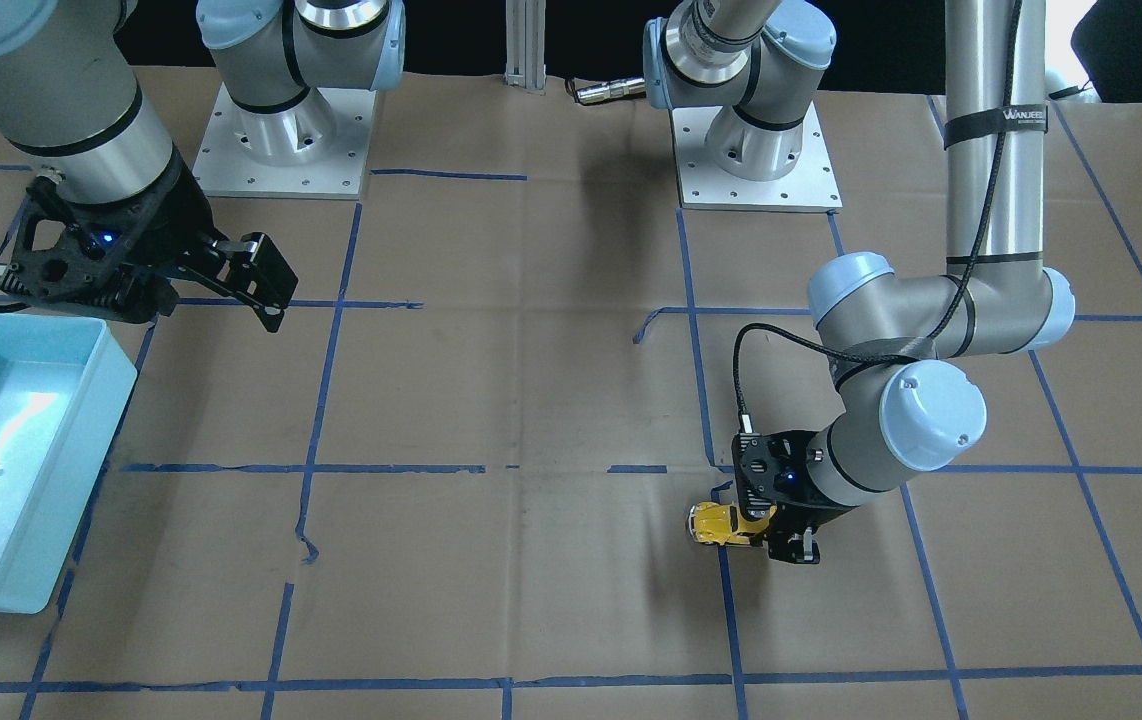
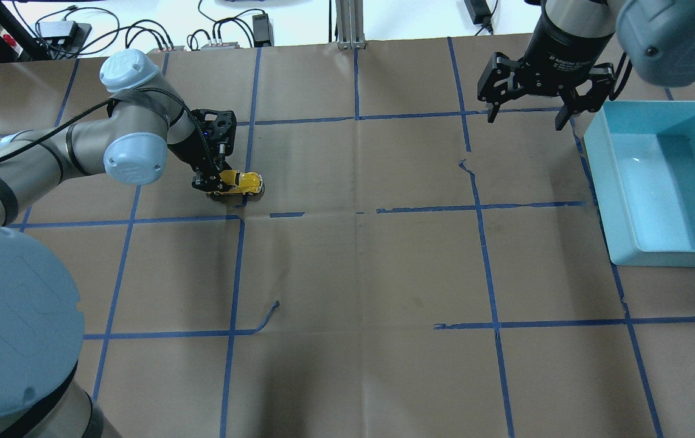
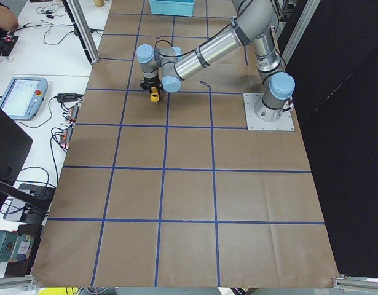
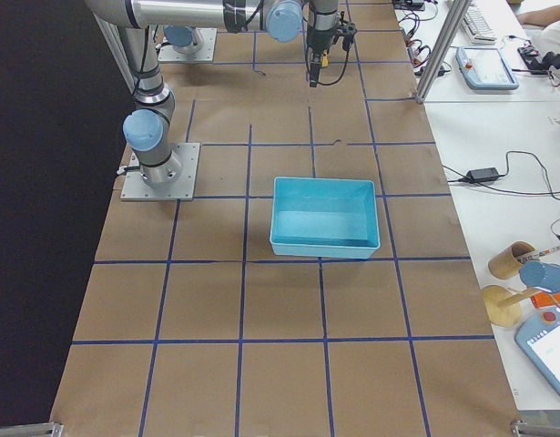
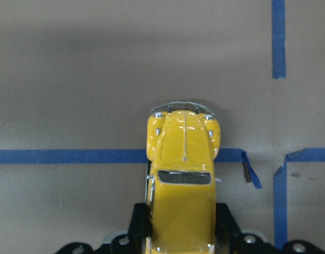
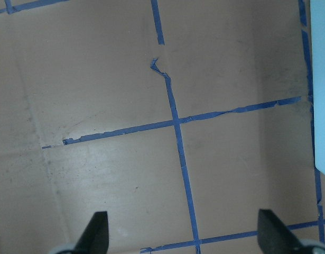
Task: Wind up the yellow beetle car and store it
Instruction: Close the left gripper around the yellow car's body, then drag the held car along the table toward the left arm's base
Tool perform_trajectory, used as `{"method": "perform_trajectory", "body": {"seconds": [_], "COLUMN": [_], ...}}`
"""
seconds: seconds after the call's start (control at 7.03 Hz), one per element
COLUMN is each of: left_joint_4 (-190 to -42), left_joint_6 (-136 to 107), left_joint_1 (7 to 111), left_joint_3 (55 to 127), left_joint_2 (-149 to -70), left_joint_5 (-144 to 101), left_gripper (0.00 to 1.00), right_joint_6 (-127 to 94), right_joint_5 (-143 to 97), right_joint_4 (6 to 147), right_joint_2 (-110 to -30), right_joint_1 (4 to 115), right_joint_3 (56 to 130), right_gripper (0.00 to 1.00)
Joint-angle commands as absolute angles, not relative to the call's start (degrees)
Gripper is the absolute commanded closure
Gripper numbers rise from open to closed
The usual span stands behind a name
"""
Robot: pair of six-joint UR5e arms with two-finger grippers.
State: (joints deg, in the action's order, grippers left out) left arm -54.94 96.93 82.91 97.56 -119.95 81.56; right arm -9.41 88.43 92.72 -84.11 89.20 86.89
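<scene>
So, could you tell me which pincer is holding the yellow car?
The left pincer grips the yellow beetle car; the right pincer hangs open and empty.

Glossy yellow beetle car (image 5: 183,174), matt brown paper table cover (image 2: 359,274), shiny plastic bin (image 2: 658,118)

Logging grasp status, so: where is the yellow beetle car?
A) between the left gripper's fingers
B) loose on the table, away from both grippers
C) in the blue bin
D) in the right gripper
A: the yellow beetle car sits clamped in the left gripper, while the right gripper hangs open beside the blue bin.
</scene>
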Motion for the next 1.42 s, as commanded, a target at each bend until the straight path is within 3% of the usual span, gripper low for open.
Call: {"method": "perform_trajectory", "body": {"seconds": [0.0,1.28], "left_joint_4": [-54.9,-54.9], "left_joint_6": [96.9,98.0], "left_joint_1": [82.7,79.5], "left_joint_3": [97.6,98.4], "left_joint_2": [-119.9,-119.4], "left_joint_5": [81.7,82.8], "left_gripper": [1.00,1.00], "right_joint_6": [-9.4,-9.5], "right_joint_5": [88.5,88.5], "right_joint_4": [92.7,92.8], "right_joint_2": [-84.0,-84.0], "right_joint_1": [89.2,89.2], "right_joint_3": [86.8,86.8], "right_gripper": [0.00,0.00]}}
